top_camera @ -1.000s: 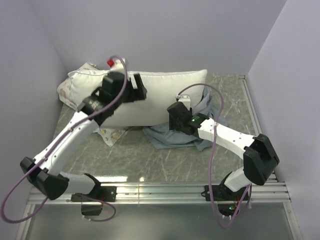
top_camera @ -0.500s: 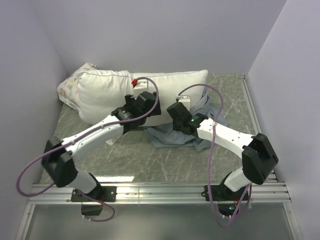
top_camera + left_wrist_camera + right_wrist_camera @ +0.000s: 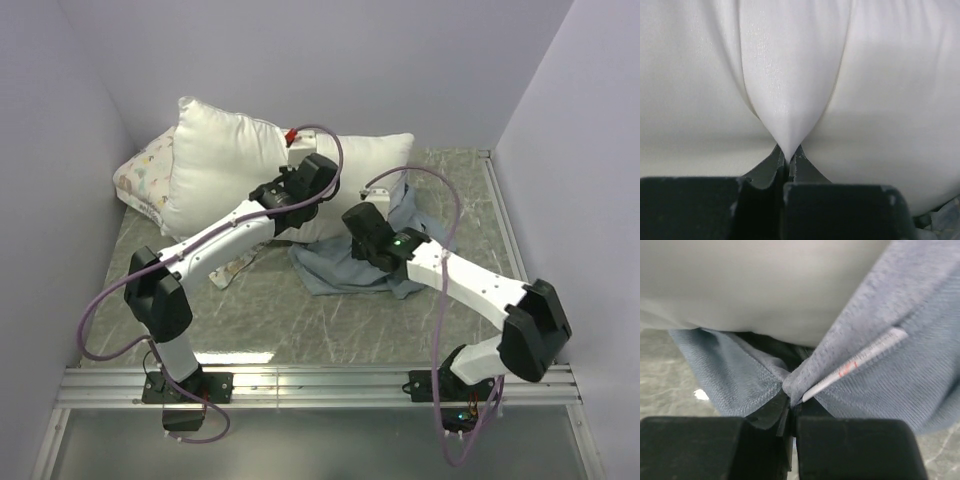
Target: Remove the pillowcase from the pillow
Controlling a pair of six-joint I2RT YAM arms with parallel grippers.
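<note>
Two grips are set, my left gripper (image 3: 788,159) clamped on a fold of the white pillow (image 3: 220,165) propped across the back middle, my right gripper (image 3: 789,402) clamped on the blue pillowcase (image 3: 335,272) bunched by its right end, so I judge the next move is pulling them apart.

Floral-print pillow (image 3: 140,178), floral cloth (image 3: 229,270), grey marbled tabletop (image 3: 300,322)

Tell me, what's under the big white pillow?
The blue pillowcase pokes out from under the pillow, and a printed cloth peeks out too. How far they reach beneath is hidden.
</note>
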